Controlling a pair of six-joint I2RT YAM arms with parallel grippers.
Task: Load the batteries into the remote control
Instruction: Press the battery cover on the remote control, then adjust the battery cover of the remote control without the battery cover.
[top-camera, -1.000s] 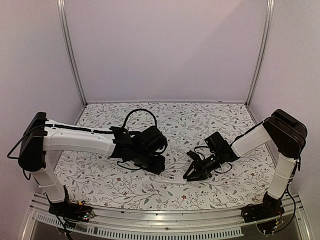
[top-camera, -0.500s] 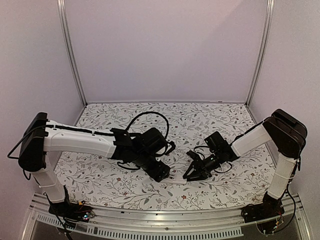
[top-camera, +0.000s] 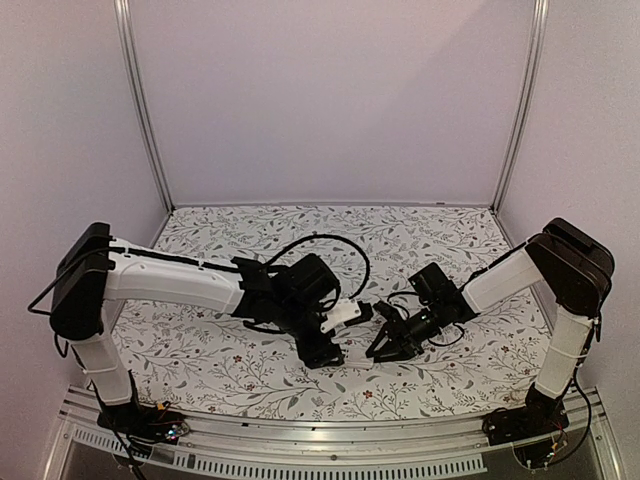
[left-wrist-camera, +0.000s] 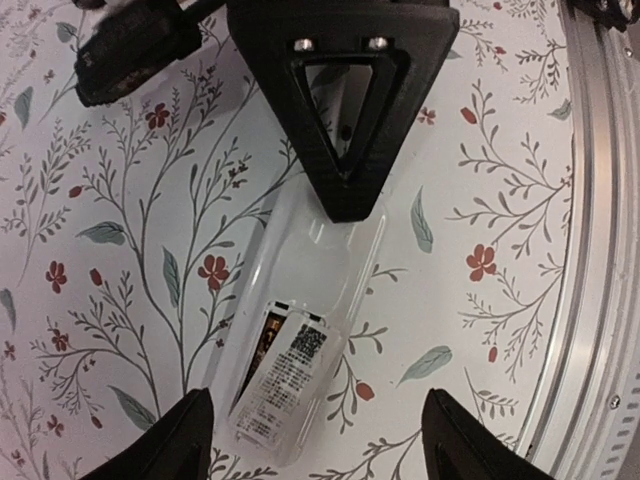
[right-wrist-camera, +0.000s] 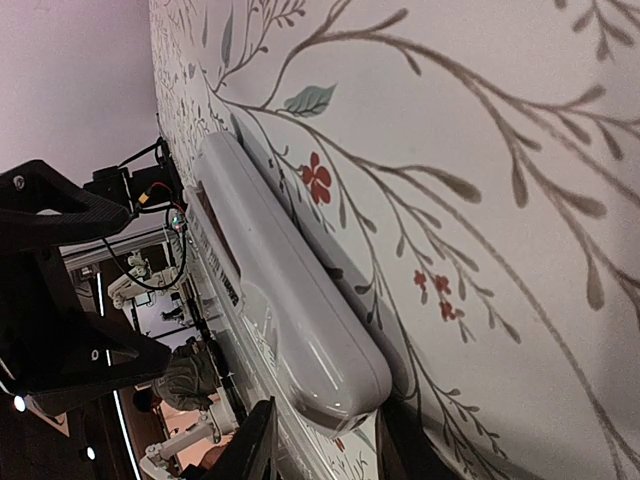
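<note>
The white remote control (left-wrist-camera: 300, 290) lies back up on the flowered cloth. One dark reddish-gold battery (left-wrist-camera: 260, 345) shows in its recess, beside a labelled white panel (left-wrist-camera: 292, 375). My left gripper (left-wrist-camera: 325, 442) hangs over that end, open, with its fingertips (left-wrist-camera: 190, 440) wide on either side and touching nothing. In the top view the left gripper (top-camera: 322, 350) points down near the table's front, and the remote is largely hidden under it. My right gripper (right-wrist-camera: 325, 445) is shut on the remote control's other end (right-wrist-camera: 330, 385), low on the cloth (top-camera: 385, 345).
An aluminium rail (left-wrist-camera: 600, 250) runs along the near table edge (top-camera: 320, 440), close to the remote. The flowered cloth (top-camera: 400, 240) covers the table up to the back wall. Black cables loop above the left wrist (top-camera: 330, 245).
My left gripper has opened wide. Its wrist has turned and shifted right and toward the table's front, over the remote. The right arm has stayed in place.
</note>
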